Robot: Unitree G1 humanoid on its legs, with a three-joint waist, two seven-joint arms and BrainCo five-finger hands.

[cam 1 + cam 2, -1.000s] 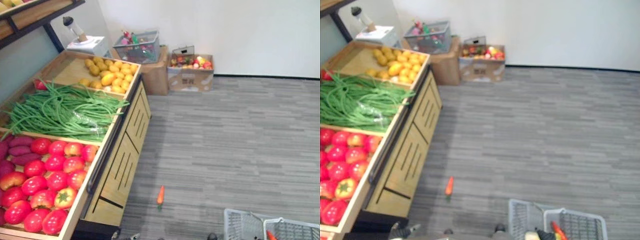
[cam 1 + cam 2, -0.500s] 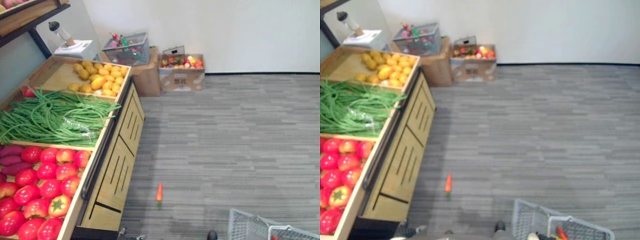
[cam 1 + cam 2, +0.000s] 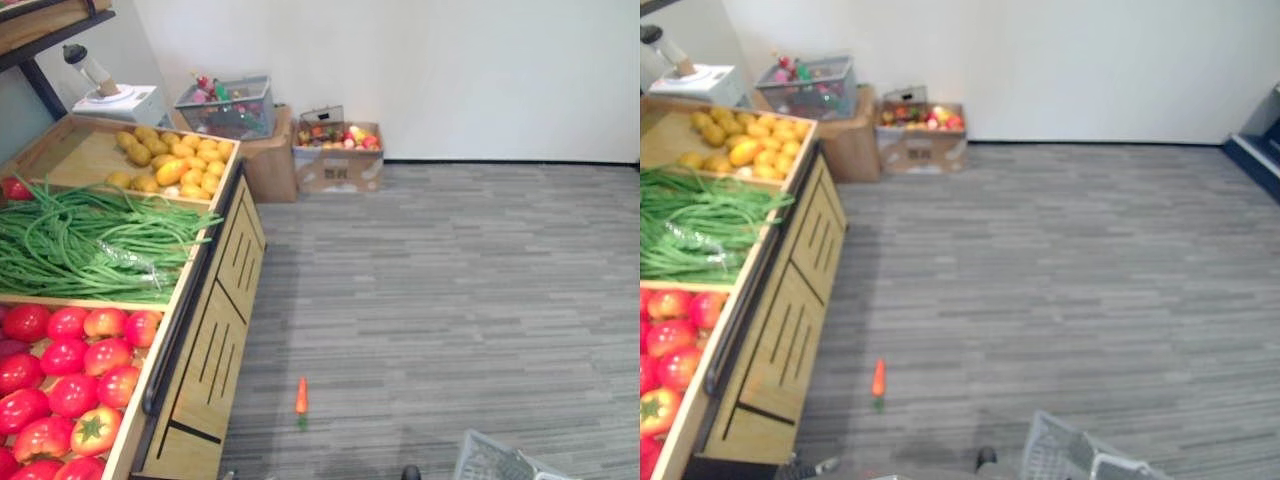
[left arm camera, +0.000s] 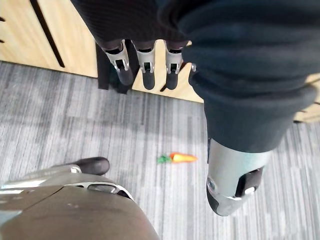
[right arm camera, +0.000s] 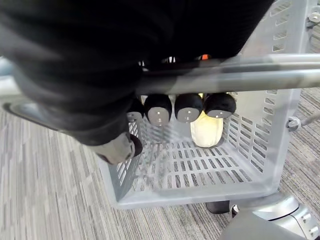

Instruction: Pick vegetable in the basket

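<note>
An orange carrot (image 3: 301,397) with a green top lies on the grey floor in front of the wooden produce stand (image 3: 210,340). In the left wrist view my left hand (image 4: 144,67) hangs open above the floor, with the carrot (image 4: 177,158) beyond its fingers and nothing in it. My right hand (image 5: 187,107) is curled round the metal handle (image 5: 245,75) of a grey plastic basket (image 5: 200,172). A pale yellow vegetable (image 5: 206,131) lies inside the basket. A corner of the basket (image 3: 1060,455) shows at the lower edge of the eye views.
The stand holds red tomatoes (image 3: 70,370), long green beans (image 3: 90,245) and yellow produce (image 3: 170,170). Against the far wall stand a wire basket (image 3: 225,105) on a cardboard box and a second box (image 3: 337,160) of mixed produce. Open floor lies to the right.
The whole picture has shifted, so the camera has turned. The stand sits further left and the basket lower in view. The carrot stays on the floor.
</note>
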